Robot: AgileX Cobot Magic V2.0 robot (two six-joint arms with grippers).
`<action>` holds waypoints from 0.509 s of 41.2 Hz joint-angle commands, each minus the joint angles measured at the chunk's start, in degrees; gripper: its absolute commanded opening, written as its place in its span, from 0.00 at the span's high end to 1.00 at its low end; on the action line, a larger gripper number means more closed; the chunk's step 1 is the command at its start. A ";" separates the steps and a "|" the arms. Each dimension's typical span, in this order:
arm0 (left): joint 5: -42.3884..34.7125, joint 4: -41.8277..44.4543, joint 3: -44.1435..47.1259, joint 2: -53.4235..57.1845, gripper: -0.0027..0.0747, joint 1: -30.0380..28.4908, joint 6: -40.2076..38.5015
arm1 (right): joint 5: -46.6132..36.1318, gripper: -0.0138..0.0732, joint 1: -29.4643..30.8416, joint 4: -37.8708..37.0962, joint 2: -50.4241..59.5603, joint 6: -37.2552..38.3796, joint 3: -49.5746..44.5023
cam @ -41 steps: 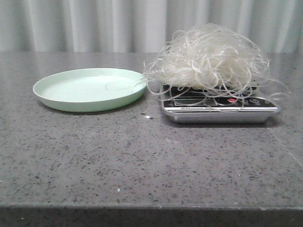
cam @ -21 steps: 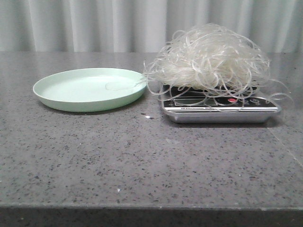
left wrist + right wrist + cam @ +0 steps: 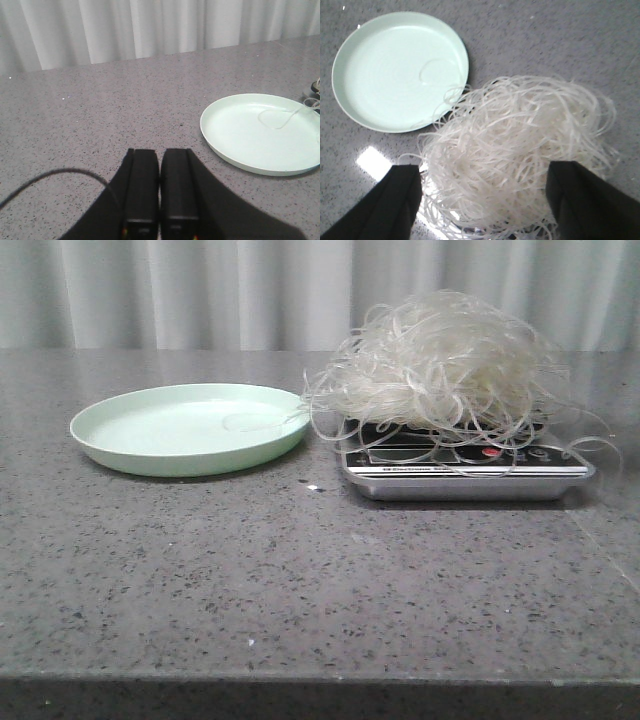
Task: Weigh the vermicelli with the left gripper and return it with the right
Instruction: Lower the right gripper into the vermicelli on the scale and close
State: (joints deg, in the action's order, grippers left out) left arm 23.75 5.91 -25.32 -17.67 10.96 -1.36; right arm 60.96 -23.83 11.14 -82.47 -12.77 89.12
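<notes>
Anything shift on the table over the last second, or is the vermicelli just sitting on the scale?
Nothing visibly changed in the front view. The vermicelli lies heaped on the scale, one stray loop reaching onto the green plate beside it, as before. No arm has entered the front view. The left gripper is shut over bare table; the right gripper is open above the noodles.

Speckled stone table [image 3: 300, 580] (polished), smooth plate [image 3: 190, 428], metallic scale [image 3: 465, 480].

Left gripper [image 3: 160, 187] fingers pressed together; right gripper [image 3: 482, 197] fingers spread wide apart.
</notes>
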 commanded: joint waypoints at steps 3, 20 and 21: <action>-4.67 0.07 -1.56 -0.48 0.79 0.03 -0.59 | 1.87 0.14 -0.61 0.27 -1.81 -1.41 2.08; -4.67 0.07 -1.56 -0.48 0.79 0.03 -0.59 | 7.58 0.14 -0.61 -4.26 -13.30 -1.41 2.08; -4.67 0.07 -1.56 -0.48 0.79 0.03 -0.59 | 7.79 0.14 -0.61 -4.40 -13.96 -1.41 2.08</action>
State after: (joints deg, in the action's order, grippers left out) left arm 23.75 5.91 -25.32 -17.67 10.96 -1.36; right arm 68.37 -24.51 7.75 -97.07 -13.63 89.21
